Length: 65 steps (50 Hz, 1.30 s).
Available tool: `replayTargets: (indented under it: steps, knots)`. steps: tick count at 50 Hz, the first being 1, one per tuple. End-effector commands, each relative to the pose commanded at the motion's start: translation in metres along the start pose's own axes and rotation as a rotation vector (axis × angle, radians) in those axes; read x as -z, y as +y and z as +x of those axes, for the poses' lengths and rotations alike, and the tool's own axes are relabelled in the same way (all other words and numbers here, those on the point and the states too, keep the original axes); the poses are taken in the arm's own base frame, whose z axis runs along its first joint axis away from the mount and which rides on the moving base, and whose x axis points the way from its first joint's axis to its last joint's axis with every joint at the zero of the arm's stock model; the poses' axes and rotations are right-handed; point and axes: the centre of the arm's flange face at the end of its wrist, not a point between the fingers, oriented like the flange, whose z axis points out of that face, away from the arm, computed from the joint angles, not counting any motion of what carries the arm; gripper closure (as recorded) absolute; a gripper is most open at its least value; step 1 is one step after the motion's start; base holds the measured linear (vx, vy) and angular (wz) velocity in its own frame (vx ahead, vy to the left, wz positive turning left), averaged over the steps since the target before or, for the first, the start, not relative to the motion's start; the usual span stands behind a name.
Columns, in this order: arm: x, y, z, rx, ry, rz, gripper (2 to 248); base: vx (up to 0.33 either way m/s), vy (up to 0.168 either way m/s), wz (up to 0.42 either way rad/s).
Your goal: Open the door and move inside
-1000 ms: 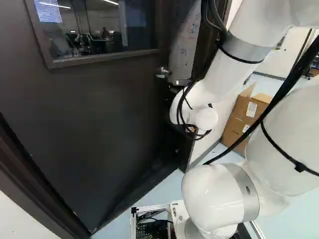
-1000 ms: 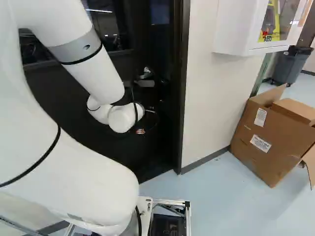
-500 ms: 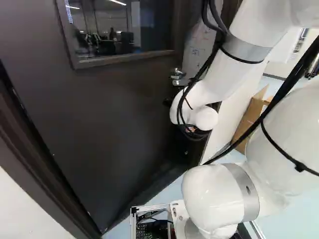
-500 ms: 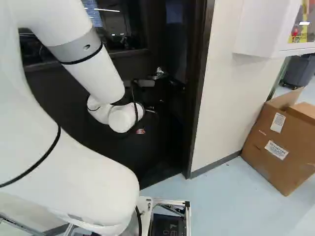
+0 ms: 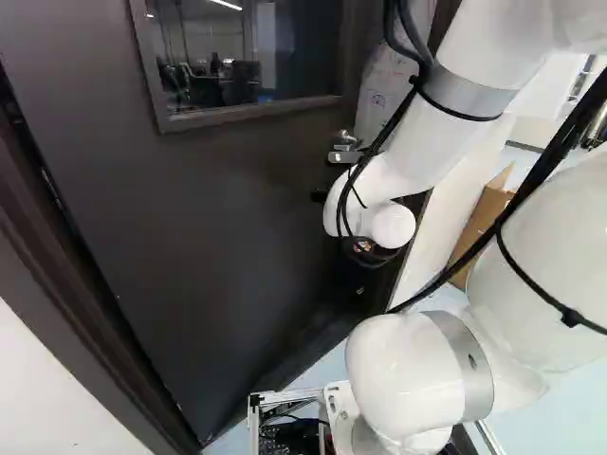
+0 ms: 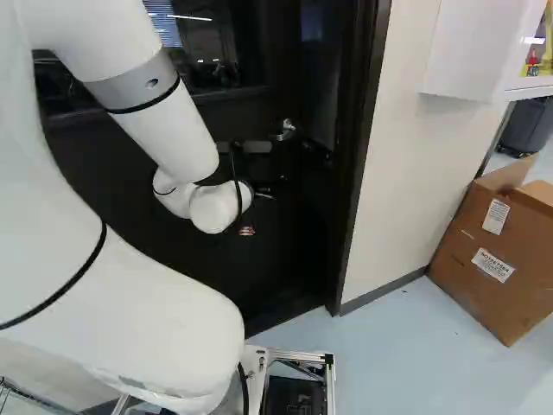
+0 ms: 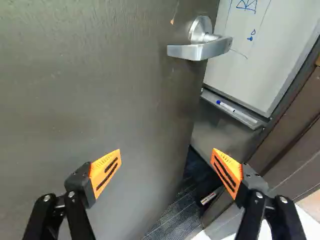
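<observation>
Gripper [image 5: 364, 248] is open, fingers wide apart, facing dark door [image 7: 100, 100], ajar w/ lever handle [image 7: 199, 51]. Whiteboard [image 7: 265, 55] w/ blue marks shows beyond door's edge. R side, R base view: cardbd box [image 6: 484, 290] has 2 white labels.

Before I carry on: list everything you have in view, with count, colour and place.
Door: one, dark, ajar, ahead
Door handle: one, silver, near the door's edge
Window: one, glass, in the door
Door frame: one, dark, around the door
Whiteboard: one, white, beyond the door's edge
Marker: one, white and blue, on the whiteboard's ledge
Wall cabinet: one, white, right base view's upper right
Bin: one, grey, behind the box
Box: one, brown, by the wall
Arm: one, white
Pincer: one, black, orange pads, open before the door
</observation>
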Motion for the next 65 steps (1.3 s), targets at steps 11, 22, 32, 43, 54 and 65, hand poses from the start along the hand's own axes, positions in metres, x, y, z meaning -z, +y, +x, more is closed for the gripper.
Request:
replayTargets:
  steps: [11, 22, 32, 43, 54, 65]
  knots:
    - [-0.002, -0.002, 0.001, 0.002, -0.001, 0.005, 3, 0.000, 0.000, 0.000]
    - [-0.008, -0.009, 0.004, 0.008, -0.002, 0.024, 3, 0.000, 0.000, 0.000]
    - [-0.015, -0.016, 0.006, 0.014, -0.004, 0.044, 3, 0.000, 0.000, 0.000]
    - [-0.021, -0.026, 0.009, 0.018, -0.005, 0.065, 3, 0.000, 0.000, 0.000]
    - [-0.026, -0.036, 0.011, 0.019, -0.007, 0.084, 3, 0.000, 0.000, 0.000]
    - [-0.031, -0.048, 0.013, 0.019, -0.008, 0.105, 3, 0.000, 0.000, 0.000]
